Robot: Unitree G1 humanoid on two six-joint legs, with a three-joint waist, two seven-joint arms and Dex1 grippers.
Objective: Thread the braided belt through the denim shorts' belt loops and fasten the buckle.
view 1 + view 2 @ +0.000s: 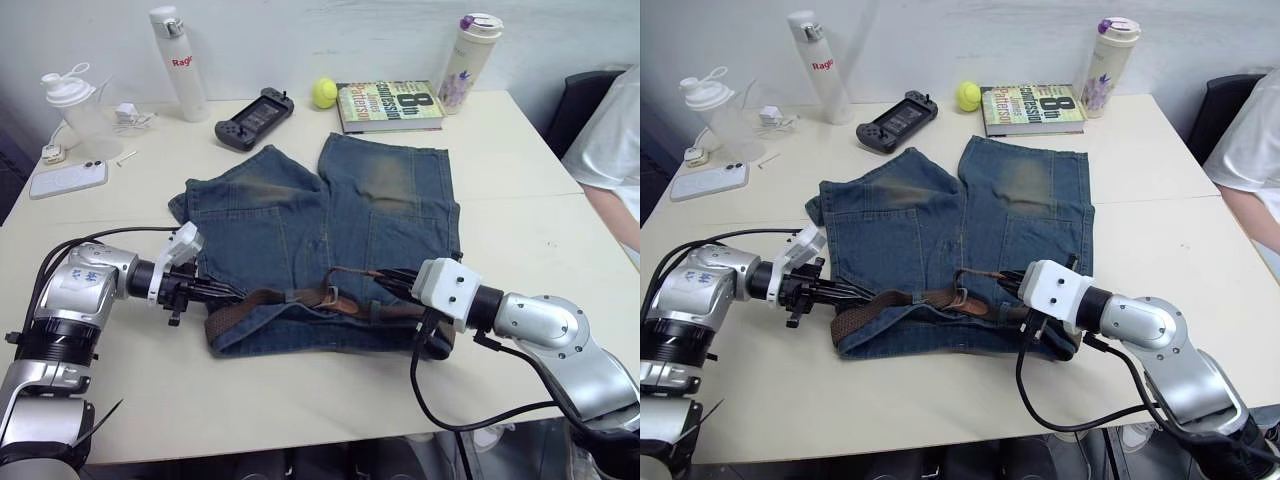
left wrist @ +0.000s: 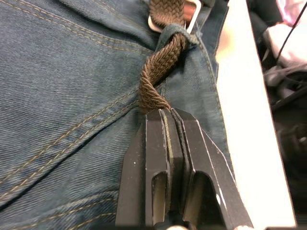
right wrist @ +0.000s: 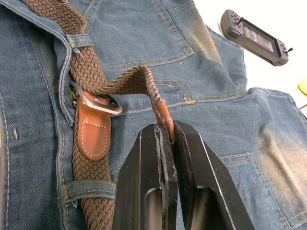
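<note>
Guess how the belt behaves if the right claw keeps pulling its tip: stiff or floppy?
Probably floppy: the belt arches and folds back from the buckle to the right claw. Near the left claw it twists like rope, so it likely won't push through loops. The woven texture probably grips well; the smooth leather tip may slip sooner.

I see the braided belt (image 3: 86, 72) threaded along the denim shorts' (image 1: 300, 220) waistband, tip passed through the buckle (image 3: 96, 101).
</note>
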